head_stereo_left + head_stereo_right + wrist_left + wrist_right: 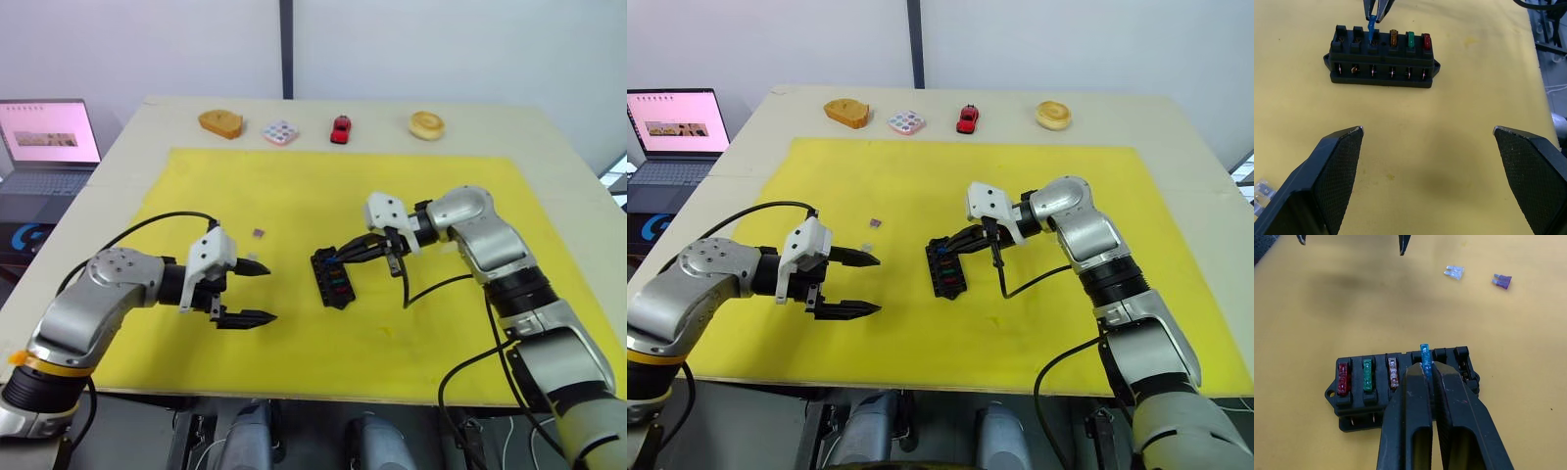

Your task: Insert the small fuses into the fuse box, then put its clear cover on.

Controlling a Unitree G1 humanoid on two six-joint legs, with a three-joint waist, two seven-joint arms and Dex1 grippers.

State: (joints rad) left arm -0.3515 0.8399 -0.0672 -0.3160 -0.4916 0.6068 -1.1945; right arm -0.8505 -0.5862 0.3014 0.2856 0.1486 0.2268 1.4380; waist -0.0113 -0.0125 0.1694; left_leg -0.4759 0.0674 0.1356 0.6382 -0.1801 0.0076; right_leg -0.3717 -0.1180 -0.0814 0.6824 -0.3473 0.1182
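The black fuse box (333, 278) lies mid-mat, with red (1342, 378), green (1367, 374) and amber (1393, 372) small fuses seated in one row. My right gripper (339, 257) is shut on a teal-blue fuse (1424, 355), held upright over the slot beside the amber one. A little to the box's left, my left gripper (266, 292) hovers open and holds nothing. A purple fuse (1502, 281) and a pale grey one (1454, 271) lie loose on the mat near the left gripper. I cannot make out the clear cover.
A yellow mat (245, 186) covers the table. Along its far edge stand a slice of bread, a white dotted tile (281, 132), a red toy car (340, 128) and a round bread bun (426, 124). A laptop (49, 137) sits off to the left.
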